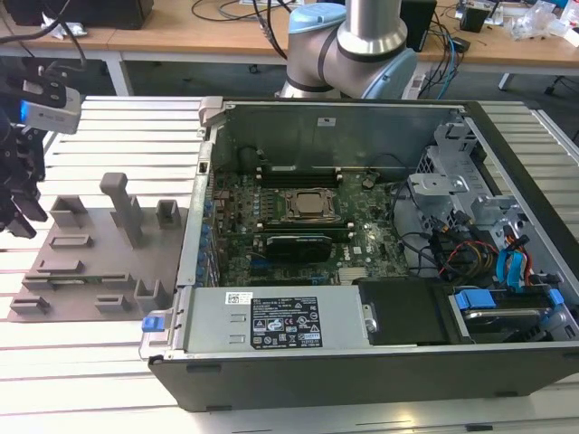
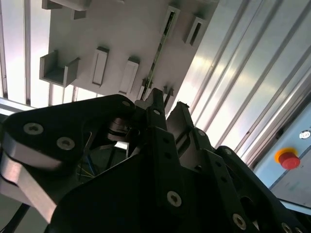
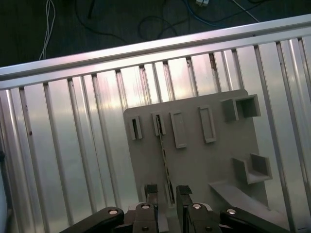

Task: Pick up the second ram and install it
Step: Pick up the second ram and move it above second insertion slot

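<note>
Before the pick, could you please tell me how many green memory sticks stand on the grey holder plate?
1: a thin green memory stick stands edge-on on the grey plastic holder plate, close to the open black end effector. Others may be hidden.

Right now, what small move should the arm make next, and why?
Probably ease straight down. In the first wrist view the open fingers sit either side of the thin green memory stick standing on edge in the grey holder, lined up with it, but they seem to hover above it, not gripping.
</note>
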Motion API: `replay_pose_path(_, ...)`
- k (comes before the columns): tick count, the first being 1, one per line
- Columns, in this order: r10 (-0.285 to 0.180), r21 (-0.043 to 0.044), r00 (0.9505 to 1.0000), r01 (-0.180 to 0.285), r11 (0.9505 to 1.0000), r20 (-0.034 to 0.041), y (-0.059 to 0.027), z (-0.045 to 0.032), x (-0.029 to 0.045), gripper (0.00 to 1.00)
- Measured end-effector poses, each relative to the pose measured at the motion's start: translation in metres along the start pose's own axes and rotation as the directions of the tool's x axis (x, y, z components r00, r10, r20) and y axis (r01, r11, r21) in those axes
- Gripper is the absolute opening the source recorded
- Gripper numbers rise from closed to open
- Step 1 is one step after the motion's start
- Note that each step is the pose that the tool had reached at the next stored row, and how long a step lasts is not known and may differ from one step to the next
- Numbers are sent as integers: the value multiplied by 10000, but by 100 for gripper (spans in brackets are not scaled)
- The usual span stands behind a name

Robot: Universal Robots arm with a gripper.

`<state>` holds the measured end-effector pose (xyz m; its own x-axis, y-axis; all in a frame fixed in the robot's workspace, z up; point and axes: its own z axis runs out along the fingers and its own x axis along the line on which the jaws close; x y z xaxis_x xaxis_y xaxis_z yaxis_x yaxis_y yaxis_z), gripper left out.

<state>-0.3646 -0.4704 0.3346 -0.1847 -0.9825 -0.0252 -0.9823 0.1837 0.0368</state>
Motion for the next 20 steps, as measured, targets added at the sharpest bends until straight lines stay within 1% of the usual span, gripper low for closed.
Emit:
replay_pose_path(7,0,0,10000,0,10000,0,-3,70,2,30)
replay_pose_path(20,0,0,10000,0,10000,1,-6,172,4,30)
